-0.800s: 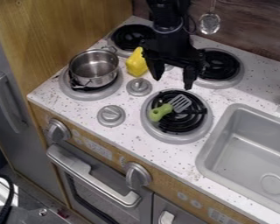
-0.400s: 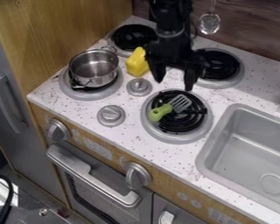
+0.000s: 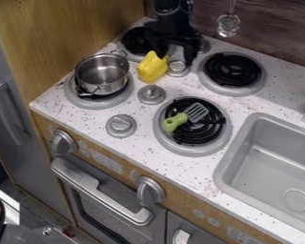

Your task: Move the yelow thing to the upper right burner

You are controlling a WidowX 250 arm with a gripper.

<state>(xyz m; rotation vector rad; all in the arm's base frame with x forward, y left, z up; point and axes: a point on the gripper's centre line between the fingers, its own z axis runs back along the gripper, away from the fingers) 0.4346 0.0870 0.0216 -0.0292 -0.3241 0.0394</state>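
- The yellow thing (image 3: 152, 69) is bright, plain yellow and chunky, with flat-looking sides; its uneven upper edge has a corner at the left and another at the right, with a dip between them.
- It sits on the speckled white tabletop (image 3: 184, 170), just right of the steel pot (image 3: 102, 75), near the upper left burner (image 3: 137, 42) and above a grey knob (image 3: 151, 94).
- The claw (image 3: 174, 58) is spread, one finger at the yellow thing's upper edge, the other apart to its right; whether that first finger touches it, I cannot tell.
- The upper right burner (image 3: 232, 70) lies to the right of the claw.
- A green-handled spatula (image 3: 175, 122) rests on the lower right burner (image 3: 209, 135).
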